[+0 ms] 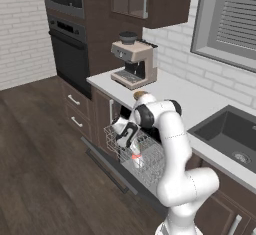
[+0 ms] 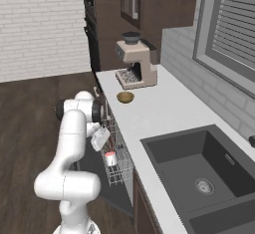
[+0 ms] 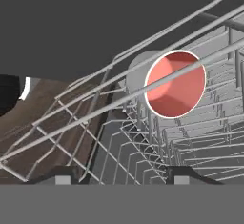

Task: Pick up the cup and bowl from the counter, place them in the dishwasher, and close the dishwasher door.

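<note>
The cup (image 3: 175, 84), white with a red top, lies in the silver wire rack (image 1: 148, 165) of the open dishwasher, its red face turned toward the hand camera behind the rack wires. My gripper (image 1: 125, 135) hangs just above and left of the cup (image 1: 136, 158), open, with nothing between its fingertips (image 3: 62, 176). From the right base camera the gripper (image 2: 101, 139) sits slightly above the cup (image 2: 110, 157). The yellow-brown bowl (image 2: 125, 97) rests on the light counter (image 2: 152, 116) in front of the coffee machine; my arm partly hides the bowl (image 1: 141, 95). The dishwasher door (image 1: 106, 165) lies folded down.
A beige coffee machine (image 1: 134, 61) stands on the counter's far end. The dark double sink (image 2: 199, 173) is set in the near counter. A black wall oven (image 1: 70, 49) and brown drawers (image 1: 75, 111) lie beyond the dishwasher. Wood floor spreads to the left.
</note>
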You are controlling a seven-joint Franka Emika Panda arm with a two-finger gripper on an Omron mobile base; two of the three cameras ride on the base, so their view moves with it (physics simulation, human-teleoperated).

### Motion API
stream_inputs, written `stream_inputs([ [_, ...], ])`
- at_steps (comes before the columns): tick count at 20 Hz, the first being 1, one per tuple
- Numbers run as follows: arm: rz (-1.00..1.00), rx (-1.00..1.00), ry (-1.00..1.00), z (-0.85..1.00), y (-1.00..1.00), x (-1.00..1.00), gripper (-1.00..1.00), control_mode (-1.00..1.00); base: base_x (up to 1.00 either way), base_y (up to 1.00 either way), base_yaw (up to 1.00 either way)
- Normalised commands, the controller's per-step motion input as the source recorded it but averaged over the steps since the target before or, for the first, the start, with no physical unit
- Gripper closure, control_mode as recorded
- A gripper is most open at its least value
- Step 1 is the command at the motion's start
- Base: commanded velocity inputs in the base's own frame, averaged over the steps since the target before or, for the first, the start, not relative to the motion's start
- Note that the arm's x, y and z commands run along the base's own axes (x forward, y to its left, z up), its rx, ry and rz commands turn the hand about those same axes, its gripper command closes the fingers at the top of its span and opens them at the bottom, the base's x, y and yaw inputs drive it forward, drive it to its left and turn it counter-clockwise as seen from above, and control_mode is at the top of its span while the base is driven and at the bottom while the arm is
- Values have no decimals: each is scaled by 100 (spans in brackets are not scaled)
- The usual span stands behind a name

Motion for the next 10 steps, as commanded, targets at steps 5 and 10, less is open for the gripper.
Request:
stream_inputs([
  [5, 2, -1, -15, 100, 21, -51, -100, -100, 0, 0, 0],
  [10, 0, -8, -27, 100, 34, -41, -100, -100, 0, 0, 0],
])
